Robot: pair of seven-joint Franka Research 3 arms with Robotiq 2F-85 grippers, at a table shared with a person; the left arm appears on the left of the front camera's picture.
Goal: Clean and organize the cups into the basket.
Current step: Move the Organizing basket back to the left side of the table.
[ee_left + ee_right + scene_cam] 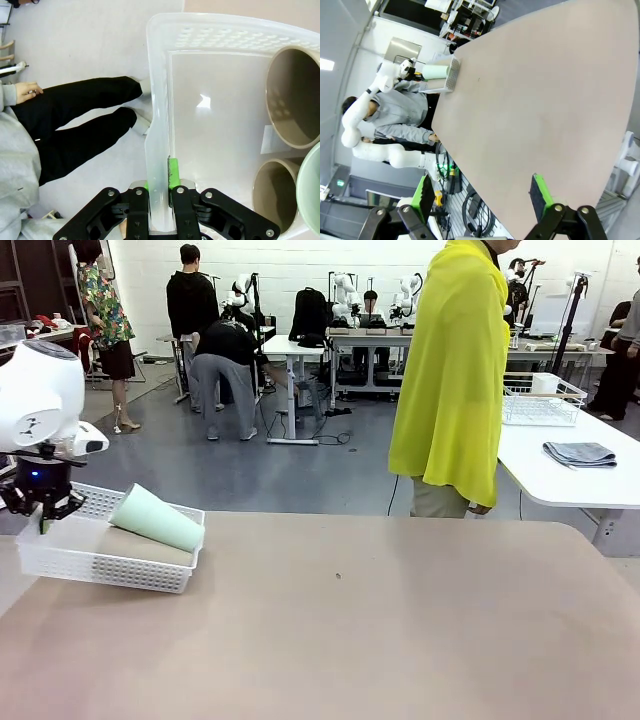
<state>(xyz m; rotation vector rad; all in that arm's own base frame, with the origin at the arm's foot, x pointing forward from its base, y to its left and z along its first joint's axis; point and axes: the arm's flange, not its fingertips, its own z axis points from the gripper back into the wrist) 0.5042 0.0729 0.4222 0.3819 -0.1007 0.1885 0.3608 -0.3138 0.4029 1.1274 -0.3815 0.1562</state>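
The basket (110, 565) sat at the counter's (380, 630) left edge, toward its far left corner, tipped slightly with one end raised. The left pincer (159, 192) was clamped on that end's wall, one green pad inside and one outside, as the left wrist view showed plainly. All three cups lay on their sides inside: the mint green cup (157, 519) rested on top of the taupe-brown cups (145, 547), and the left wrist view looked into the two brown mouths (295, 95), with the green rim at the frame's edge. The rest of the counter was bare.

The right pincer (482, 195) hung with its jaws wide and holding nothing, above the counter's opposite side, well apart from the basket.

By my judgement the gathering step was done, since every cup was already in the basket, and the step in hand was positioning the loaded basket. The next move would call for setting it down flat on the counter, or sliding it inward from the edge, gently enough that the loose green cup did not roll off the pair below, and then releasing the wall cleanly.
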